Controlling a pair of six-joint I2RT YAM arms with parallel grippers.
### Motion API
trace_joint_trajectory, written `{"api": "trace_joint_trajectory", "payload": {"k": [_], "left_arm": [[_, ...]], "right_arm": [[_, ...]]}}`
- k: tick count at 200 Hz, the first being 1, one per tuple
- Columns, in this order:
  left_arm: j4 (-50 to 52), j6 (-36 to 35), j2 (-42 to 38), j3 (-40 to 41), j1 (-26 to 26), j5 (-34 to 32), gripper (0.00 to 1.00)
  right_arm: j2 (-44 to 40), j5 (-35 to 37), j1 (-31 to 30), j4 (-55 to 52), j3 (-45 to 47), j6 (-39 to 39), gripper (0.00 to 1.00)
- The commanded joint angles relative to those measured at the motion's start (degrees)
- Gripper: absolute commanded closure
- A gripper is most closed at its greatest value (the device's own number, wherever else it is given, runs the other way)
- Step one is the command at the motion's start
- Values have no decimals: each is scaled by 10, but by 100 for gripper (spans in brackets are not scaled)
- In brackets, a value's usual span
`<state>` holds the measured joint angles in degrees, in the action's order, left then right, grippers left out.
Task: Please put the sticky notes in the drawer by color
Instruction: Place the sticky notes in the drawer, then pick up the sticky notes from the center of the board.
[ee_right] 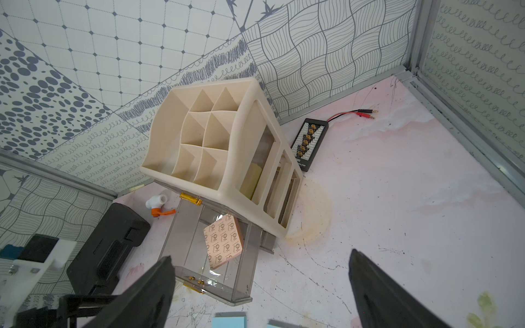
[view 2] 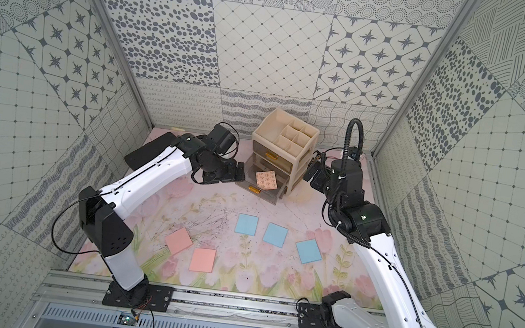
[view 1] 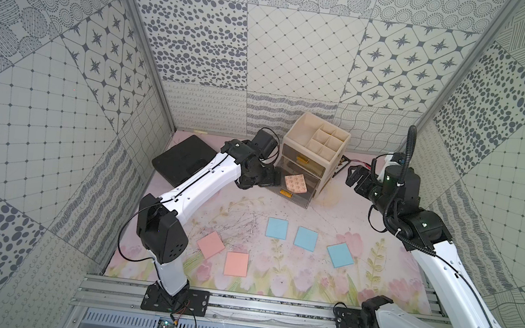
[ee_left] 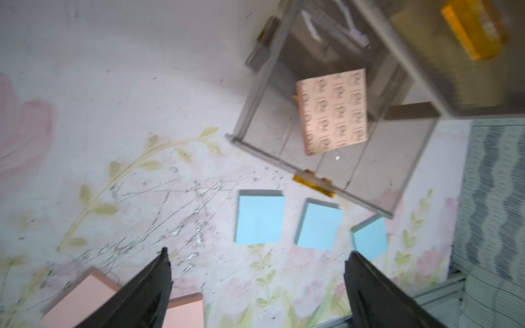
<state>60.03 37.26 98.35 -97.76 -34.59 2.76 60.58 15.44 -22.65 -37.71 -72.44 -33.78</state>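
The cream drawer unit [view 1: 327,174] stands at the back, its lowest clear drawer [view 1: 298,201] pulled out. One pink sticky pad [view 1: 294,182] lies inside it, printed side up. On the mat lie three blue sticky notes [view 1: 277,228] [view 1: 306,238] [view 1: 340,255] and two pink ones [view 1: 210,245] [view 1: 236,264]. A yellow pad [ee_right: 250,179] shows through the unit's side in the top drawer. My left gripper [view 1: 271,178] [ee_left: 258,252] hangs open and empty just left of the open drawer. My right gripper [view 1: 354,178] [ee_right: 260,255] is open and empty right of the unit.
A black case [view 1: 179,161] lies at the back left behind my left arm. A white and orange pipe fitting [ee_right: 156,204] sits beside it. A black connector board [ee_right: 309,142] with red and black leads lies right of the unit. An aluminium rail [view 1: 253,307] borders the mat's front.
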Motion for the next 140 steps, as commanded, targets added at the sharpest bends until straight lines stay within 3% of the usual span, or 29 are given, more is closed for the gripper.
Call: {"api": "trace_joint_trajectory", "payload": {"k": [1,48,100,140], "left_arm": [[88,0,-78,134,19,-76,0],[61,94,-198,307,54,-30,0],[24,146,-242,439,72,6,0],[-35,258,-316,549,106,40,0]], "right_arm": [[8,-10,-10,-7,-28,32,1],[24,28,-58,-18,-25,58,1],[44,10,-72,-3,-9,55,1],[59,1,-75,5,-9,61,1]]}}
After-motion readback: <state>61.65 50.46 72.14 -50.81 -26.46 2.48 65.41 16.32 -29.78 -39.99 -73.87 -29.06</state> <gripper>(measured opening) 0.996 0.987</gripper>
